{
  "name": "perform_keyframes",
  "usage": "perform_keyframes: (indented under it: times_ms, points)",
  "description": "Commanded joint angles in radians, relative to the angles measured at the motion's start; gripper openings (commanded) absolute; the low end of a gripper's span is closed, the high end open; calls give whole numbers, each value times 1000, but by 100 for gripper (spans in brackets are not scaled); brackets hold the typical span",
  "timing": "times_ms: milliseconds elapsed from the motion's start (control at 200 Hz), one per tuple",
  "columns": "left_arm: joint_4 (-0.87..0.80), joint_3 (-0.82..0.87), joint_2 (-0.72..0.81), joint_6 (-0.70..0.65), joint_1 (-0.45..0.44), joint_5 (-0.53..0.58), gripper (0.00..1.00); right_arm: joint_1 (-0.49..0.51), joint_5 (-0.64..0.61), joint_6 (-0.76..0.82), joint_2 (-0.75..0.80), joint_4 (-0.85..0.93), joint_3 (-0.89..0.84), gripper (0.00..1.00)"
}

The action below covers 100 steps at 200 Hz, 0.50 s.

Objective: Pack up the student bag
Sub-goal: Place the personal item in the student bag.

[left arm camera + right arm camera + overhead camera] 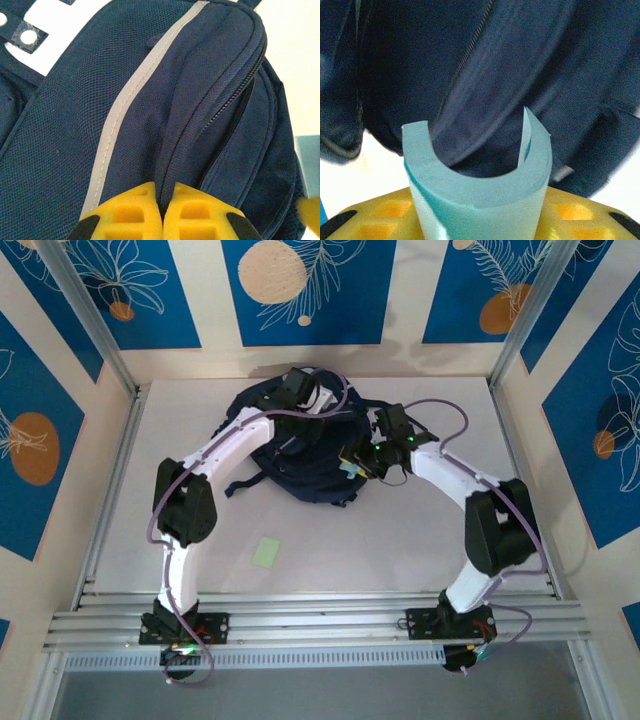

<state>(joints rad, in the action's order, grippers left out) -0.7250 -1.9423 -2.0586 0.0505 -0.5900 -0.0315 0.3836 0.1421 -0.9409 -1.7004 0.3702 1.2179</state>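
Observation:
The student bag (300, 455) is a dark navy backpack lying at the back middle of the table. My left gripper (300, 390) reaches over its far side. In the left wrist view its yellow fingers (135, 212) are shut on a ridge of navy fabric beside the bag's zip (232, 97), close to the grey trim stripe (120, 115). My right gripper (365, 455) is at the bag's right side, shut on a light teal pad (475, 190) that bends into a curve between the fingers (570, 212). The pad points at the bag's dark fabric (520, 65).
A small light green pad (267, 552) lies flat on the white table (420, 540) in front of the bag, between the two arms. Metal frame posts (90, 320) and patterned walls close in the table on three sides.

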Motion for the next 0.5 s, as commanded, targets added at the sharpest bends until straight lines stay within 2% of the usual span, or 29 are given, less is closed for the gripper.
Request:
perform_keyframes:
  times_ms: [0,55,95,220,275,385,495]
  points:
    - [-6,-69,11,36,4,-69,0,23,-28,-93,-89,-41,113,46]
    - [-5,-75,11,41,4,-74,0,27,-27,-120,-145,-36,167,48]
    - [-4,-78,10,46,6,-76,0,30,-16,-134,-183,-39,203,52]
    - [-3,-76,10,55,7,-77,0,40,50,-133,-244,-75,275,87]
    - [-6,-76,9,59,10,-77,0,47,49,-109,-233,-83,275,97]
    - [-7,-73,9,63,15,-85,0,48,55,-81,-202,-90,237,98]
    - [-7,-73,9,69,15,-106,0,46,78,-99,-180,-164,159,88]
